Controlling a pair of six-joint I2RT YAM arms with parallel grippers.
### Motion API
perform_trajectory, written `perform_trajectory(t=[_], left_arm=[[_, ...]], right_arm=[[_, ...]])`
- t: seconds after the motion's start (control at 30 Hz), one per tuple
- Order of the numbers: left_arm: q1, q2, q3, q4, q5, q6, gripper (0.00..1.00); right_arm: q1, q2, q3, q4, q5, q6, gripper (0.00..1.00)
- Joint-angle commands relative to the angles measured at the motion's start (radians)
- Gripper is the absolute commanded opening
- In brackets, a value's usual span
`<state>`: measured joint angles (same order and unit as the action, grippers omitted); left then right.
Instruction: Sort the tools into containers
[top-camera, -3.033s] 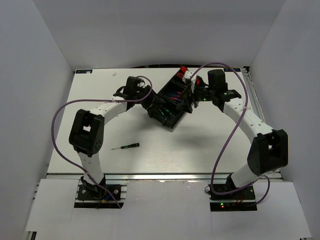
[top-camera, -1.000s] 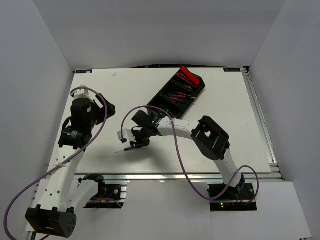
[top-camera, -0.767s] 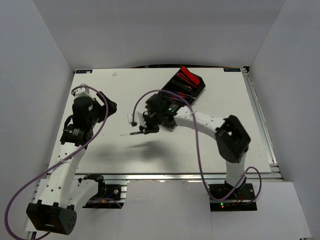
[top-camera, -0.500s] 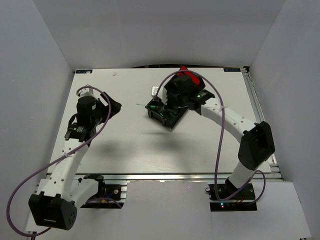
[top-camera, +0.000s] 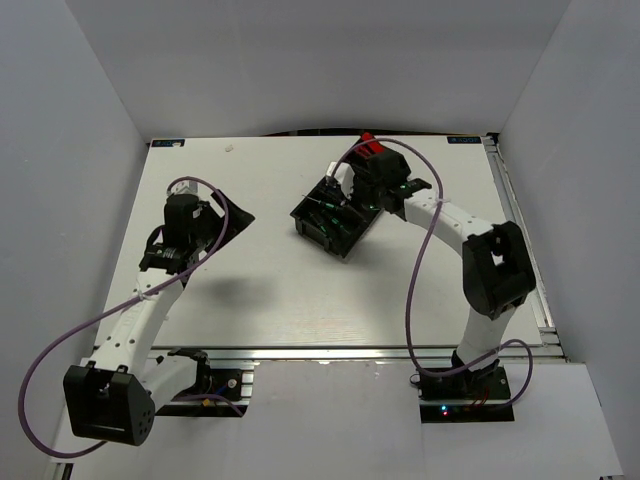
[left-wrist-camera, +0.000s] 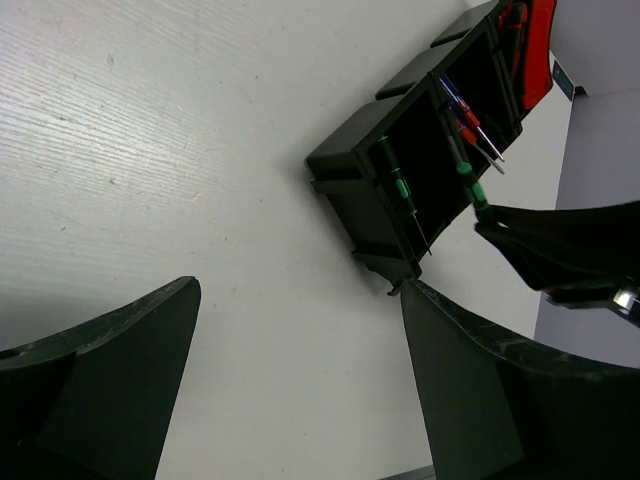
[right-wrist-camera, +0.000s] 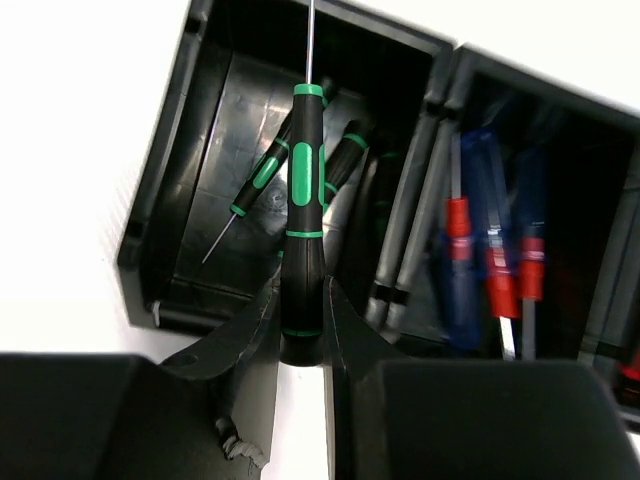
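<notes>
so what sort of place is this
Probably a robotics lab cell: white panels wall in the table, a left arm and right arm sit at its edge, plus a tool tray.

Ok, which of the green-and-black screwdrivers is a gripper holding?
The screwdriver pinched by its handle end in the right gripper, shaft pointing out over the tray's end compartment. The other two lie loose inside that compartment.

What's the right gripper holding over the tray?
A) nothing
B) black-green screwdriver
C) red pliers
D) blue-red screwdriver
B: in the right wrist view the right gripper is shut on the handle of a black-green screwdriver, over the end compartment of the tray.
</notes>
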<state>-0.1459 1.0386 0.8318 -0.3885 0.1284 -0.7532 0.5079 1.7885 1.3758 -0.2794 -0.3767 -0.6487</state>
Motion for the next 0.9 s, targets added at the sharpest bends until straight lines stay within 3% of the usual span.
perform_trajectory(t=[0.0,0.1,0.13,0.17,0.43,0.5,0.87], left_arm=[[0.0,-0.025,0.009,-0.004,0.028,-0.017,0.92],[-0.001,-0.034,0.0,-0.007,0.034,-0.029,0.92],[0.0,-0.037,0.0,-0.012,0.036,-0.032,0.92],[-0.001,-0.043,-0.002,-0.013,0.036,-0.032,0.92],[-0.001,-0.078,0.018,0.017,0.079,0.003,0.94],[-0.001,-0.081,0.024,0.045,0.108,0.018,0.95],[0.0,-0.063,0.11,0.189,0.218,0.072,0.98]], right_arm=[[-0.006,0.052,0.054,0.055,-0.024,0.044,0.0],[-0.006,0.087,0.074,0.052,-0.03,0.05,0.07],[-0.006,0.094,0.077,0.051,-0.022,0.053,0.15],[-0.009,0.106,0.083,0.051,-0.01,0.058,0.34],[-0.046,0.049,0.161,-0.038,-0.079,0.098,0.75],[-0.057,0.023,0.195,-0.087,-0.108,0.124,0.89],[-0.186,-0.135,0.229,-0.066,-0.042,0.4,0.89]])
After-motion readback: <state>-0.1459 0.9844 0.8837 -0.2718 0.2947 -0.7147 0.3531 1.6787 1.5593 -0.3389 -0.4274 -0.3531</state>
